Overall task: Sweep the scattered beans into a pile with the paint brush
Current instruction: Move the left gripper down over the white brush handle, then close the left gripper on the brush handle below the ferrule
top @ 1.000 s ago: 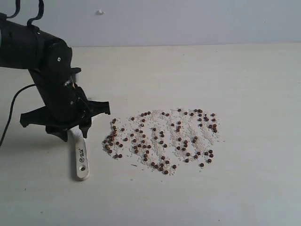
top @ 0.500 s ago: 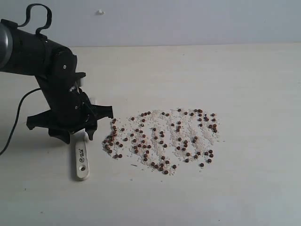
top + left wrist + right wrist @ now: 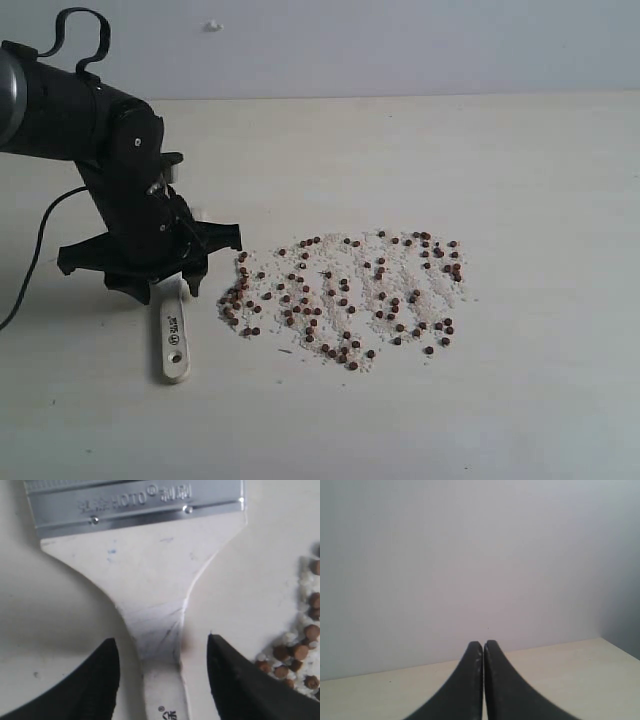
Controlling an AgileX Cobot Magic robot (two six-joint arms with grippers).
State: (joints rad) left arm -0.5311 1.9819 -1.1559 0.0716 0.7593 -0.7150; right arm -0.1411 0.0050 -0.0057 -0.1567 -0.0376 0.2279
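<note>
The paint brush (image 3: 174,340) lies flat on the table, its pale handle end with the hole pointing toward the front edge. My left gripper (image 3: 165,288) stands over the handle's neck and hides the bristles in the exterior view. In the left wrist view the left gripper (image 3: 160,639) is open, a gap showing on each side of the paint brush (image 3: 150,570) below the silver ferrule (image 3: 135,502). The beans (image 3: 340,295), reddish-brown among whitish grains, lie spread out just right of the brush, and some beans (image 3: 300,650) show beside one finger. My right gripper (image 3: 483,645) is shut and holds nothing.
The pale table (image 3: 500,150) runs back to a plain wall. A black cable (image 3: 40,250) trails from the left arm at the left. The right arm is out of the exterior view; its wrist camera faces the wall over the table's far edge.
The left gripper shifted slightly to the right over the brush neck and its jaws spread a little; in the last half second nothing moved. Brush and beans stayed put.
</note>
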